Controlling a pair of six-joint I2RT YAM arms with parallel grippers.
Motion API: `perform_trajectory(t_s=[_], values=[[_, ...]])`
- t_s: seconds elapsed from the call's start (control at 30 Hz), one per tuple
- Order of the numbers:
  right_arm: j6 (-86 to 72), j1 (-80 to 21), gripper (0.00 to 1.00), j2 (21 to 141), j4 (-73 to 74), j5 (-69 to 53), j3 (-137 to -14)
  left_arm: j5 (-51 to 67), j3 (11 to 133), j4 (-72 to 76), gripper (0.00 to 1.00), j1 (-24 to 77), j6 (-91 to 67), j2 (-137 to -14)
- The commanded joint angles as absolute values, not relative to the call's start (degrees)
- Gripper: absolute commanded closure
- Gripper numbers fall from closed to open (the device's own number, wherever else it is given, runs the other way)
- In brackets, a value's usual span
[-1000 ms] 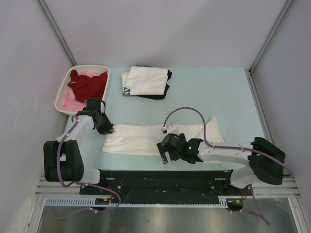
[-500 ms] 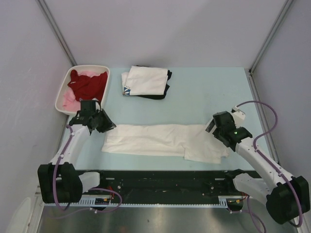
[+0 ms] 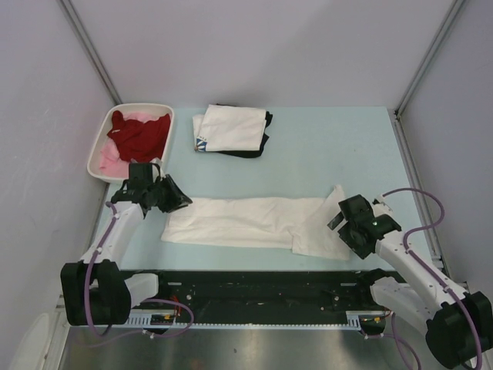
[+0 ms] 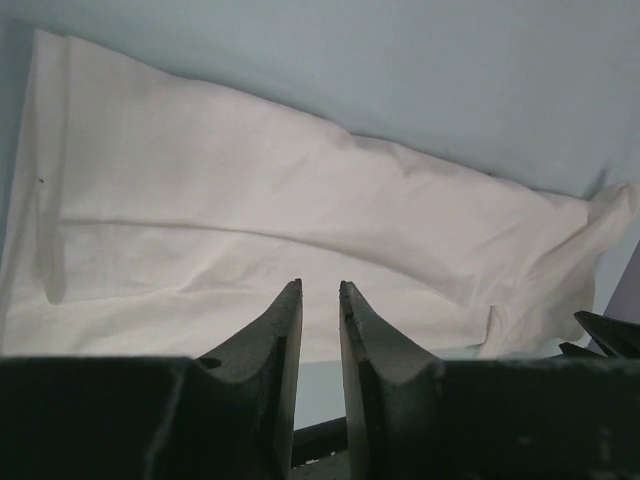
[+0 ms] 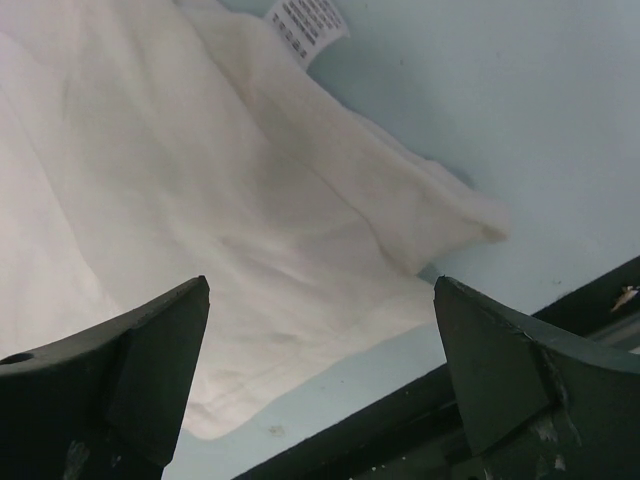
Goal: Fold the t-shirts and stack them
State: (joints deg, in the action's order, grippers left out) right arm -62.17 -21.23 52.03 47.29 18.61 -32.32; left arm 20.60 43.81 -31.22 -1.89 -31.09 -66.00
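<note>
Showing, from near edge to far wall:
Black rail point(image 3: 254, 287): runs across the near edge of the table, carrying both arm bases.
Right gripper point(image 3: 344, 218): fingers point(image 5: 120, 370) spread as wide as they go, holding nothing; it hovers over the right end of the long shirt, tilted toward it.
Left gripper point(image 3: 179, 202): fingers point(image 4: 272, 350) stand a narrow slit apart with nothing between them; it sits just beside the left end of the long shirt, pointing along it.
Long cream-white shirt point(image 3: 254, 221): lies flat on the table between the two grippers, folded into a band that runs left to right; its right end flares wider, with one corner pointing away from the arms.
Label point(image 5: 308, 22): small white printed tag at the upper edge of the shirt in the right wrist view.
Table point(image 3: 323, 150): pale blue surface under all the cloth.
Folded stack point(image 3: 231, 129): further back and left of centre, a cream-white shirt with a small blue mark at its left edge lies on a black shirt point(image 3: 266, 131), whose edge shows on the right side.
Basin point(image 3: 104, 139): white, at the far left corner, a narrow gap from the stack.
Dark red shirt point(image 3: 140, 135): crumpled in the basin, on top.
Pink shirt point(image 3: 112, 162): crumpled beneath it, showing at the near and far sides.
</note>
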Motion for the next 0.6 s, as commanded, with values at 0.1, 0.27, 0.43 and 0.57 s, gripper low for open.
perform_trajectory(t_s=[0.1, 0.27, 0.43, 0.57], values=[[-73.21, -26.36, 0.00, 49.83, 53.97, 21.53, -29.36, 24.35, 42.54, -28.56, 0.74, -2.11, -29.36, -67.50], [-76.20, -27.60, 0.00, 51.50, 51.17, 25.04, -27.42, 23.91, 42.98, -29.00, 0.74, -2.11, -28.21, -68.29], [-75.24, -26.90, 0.02, 54.83, 45.54, 28.12, -27.25, 23.38, 42.89, -29.27, 0.74, -2.11, -27.77, -68.55], [-72.16, -23.74, 0.11, 57.82, 37.82, 27.86, -27.25, 22.59, 42.89, -29.36, 0.74, -2.11, -27.51, -68.64]])
